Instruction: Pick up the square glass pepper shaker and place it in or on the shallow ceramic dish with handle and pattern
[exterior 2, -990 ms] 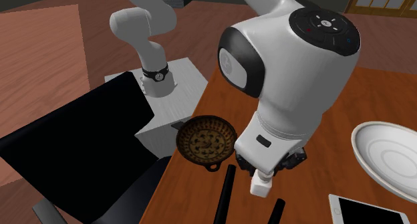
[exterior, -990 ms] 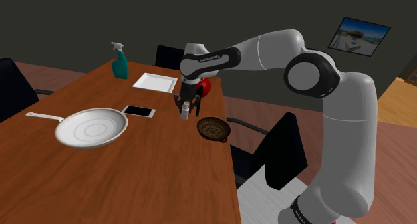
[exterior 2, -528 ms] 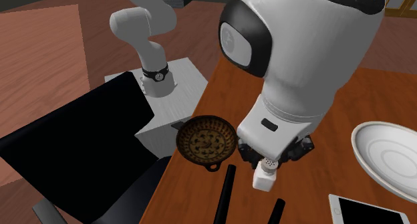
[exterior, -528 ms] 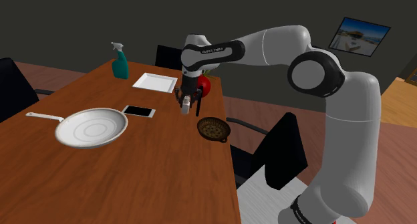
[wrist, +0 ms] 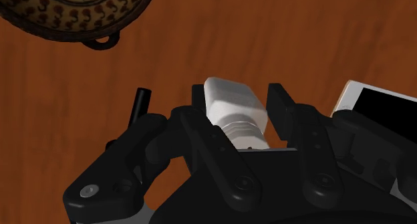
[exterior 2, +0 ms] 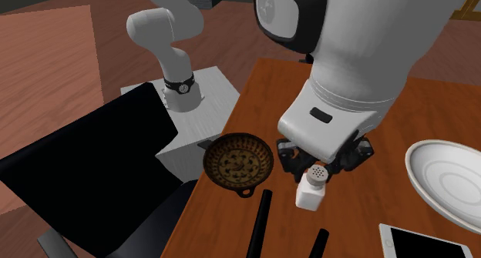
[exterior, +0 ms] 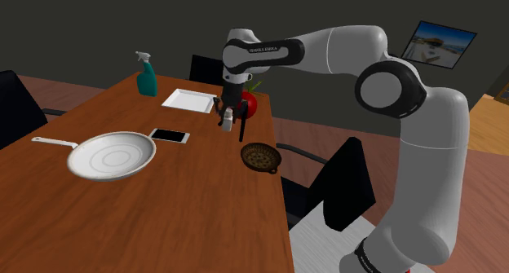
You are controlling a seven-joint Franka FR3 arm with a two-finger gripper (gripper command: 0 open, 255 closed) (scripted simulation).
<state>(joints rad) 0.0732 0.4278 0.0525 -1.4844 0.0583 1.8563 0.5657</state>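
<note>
Shoulder view: the white pan lies on the brown table, handle pointing to 9 o'clock. The teal spray bottle stands at the pan's 1 o'clock near the far edge. The phone lies flat just beside the pan rim at 2 o'clock, and the white tray is at the phone's 12. Next is the gripper, pointing down from the white arm and clamped on the pepper shaker, which is white, square-bodied and above the tabletop. A red object is right behind it at 2 o'clock. The patterned dish is brown, sits near the table edge at the shaker's 4 o'clock and is apart from it. A black chair is further on at 3 o'clock. Second exterior view: the dish is at 9 o'clock of the shaker, whose holed cap is tucked up in the gripper. Wrist view: fingers press both sides of the shaker, and the dish is well off to one side.
</note>
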